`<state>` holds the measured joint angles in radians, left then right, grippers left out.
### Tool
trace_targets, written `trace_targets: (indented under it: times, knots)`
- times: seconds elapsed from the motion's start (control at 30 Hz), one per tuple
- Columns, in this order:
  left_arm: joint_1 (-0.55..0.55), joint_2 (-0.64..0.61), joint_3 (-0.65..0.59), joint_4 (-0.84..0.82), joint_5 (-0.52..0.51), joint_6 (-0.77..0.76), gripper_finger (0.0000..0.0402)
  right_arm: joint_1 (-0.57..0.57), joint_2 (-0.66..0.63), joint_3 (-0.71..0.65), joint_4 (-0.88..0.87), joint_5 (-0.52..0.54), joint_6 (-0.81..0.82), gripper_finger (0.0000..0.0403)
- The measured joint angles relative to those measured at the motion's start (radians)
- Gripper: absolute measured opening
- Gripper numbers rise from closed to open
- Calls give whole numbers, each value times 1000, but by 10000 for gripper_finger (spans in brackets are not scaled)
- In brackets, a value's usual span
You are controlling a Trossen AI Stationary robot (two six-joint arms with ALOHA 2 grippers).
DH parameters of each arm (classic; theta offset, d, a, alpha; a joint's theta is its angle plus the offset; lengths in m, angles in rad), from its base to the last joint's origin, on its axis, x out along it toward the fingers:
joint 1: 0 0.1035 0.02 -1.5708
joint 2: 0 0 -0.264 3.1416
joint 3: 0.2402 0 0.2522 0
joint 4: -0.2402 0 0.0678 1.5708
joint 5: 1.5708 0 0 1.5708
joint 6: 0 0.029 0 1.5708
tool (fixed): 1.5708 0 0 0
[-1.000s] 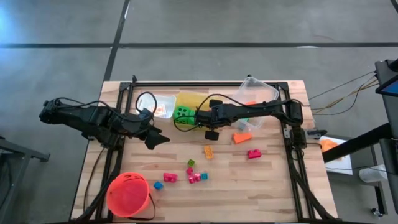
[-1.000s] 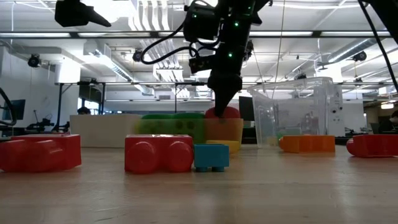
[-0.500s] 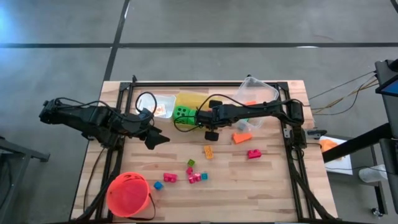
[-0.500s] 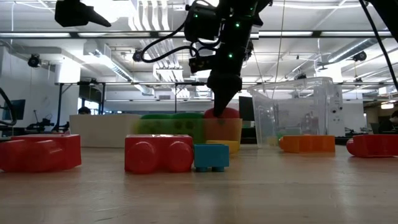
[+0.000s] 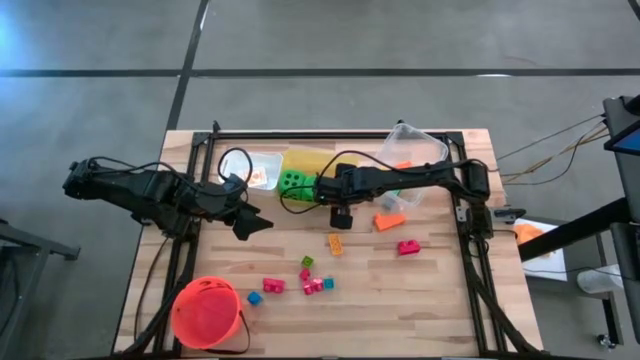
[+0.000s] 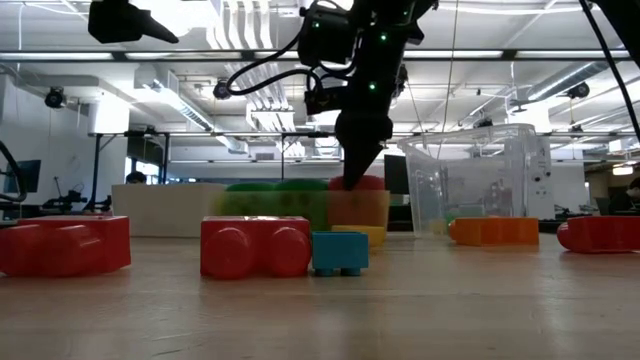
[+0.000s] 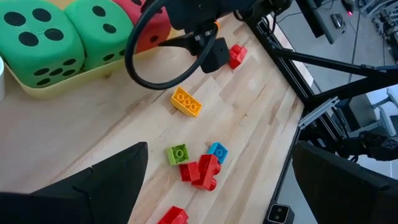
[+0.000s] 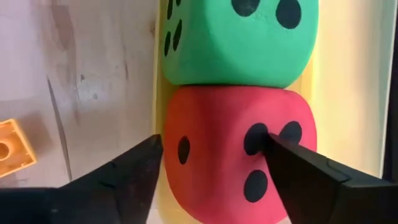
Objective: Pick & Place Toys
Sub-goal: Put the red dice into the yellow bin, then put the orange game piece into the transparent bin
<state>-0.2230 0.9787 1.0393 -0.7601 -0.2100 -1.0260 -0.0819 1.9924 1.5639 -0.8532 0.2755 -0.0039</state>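
The right tool (image 8: 211, 163) has edged slightly toward the table's front since a second ago, its fingers spread around the pink-red die (image 8: 239, 155) lying in the yellow bin. Beside that die sit two green dice (image 7: 68, 34). The left tool (image 5: 252, 224) hangs open beside the bin. On the table (image 5: 430, 300) near the bin lie one orange block (image 5: 335, 243), one orange wedge (image 5: 389, 221) and one red block (image 5: 408, 247).

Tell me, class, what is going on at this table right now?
The right gripper hangs open over the pink-red die, a finger on either side, not closed on it. The die sits in the yellow bin beside a green die. The left gripper waits open above the table's left side. Small blocks and an orange wedge lie loose on the table.
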Motion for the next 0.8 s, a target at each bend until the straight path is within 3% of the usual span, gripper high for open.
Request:
trace_targets:
  times: [0.17,0.33,0.57,0.8]
  knots:
    - [0,0,0,0,0,0,383,2,-42,-3,-9,8,17,308]
    - [0,0,0,0,0,0,383,1,-111,-1,-9,15,28,315]
    - [0,0,0,-1,0,0,383,14,-220,-9,-185,-318,-33,308]
    - [0,0,0,-3,-4,6,383,79,-292,-168,-215,-301,-176,253]
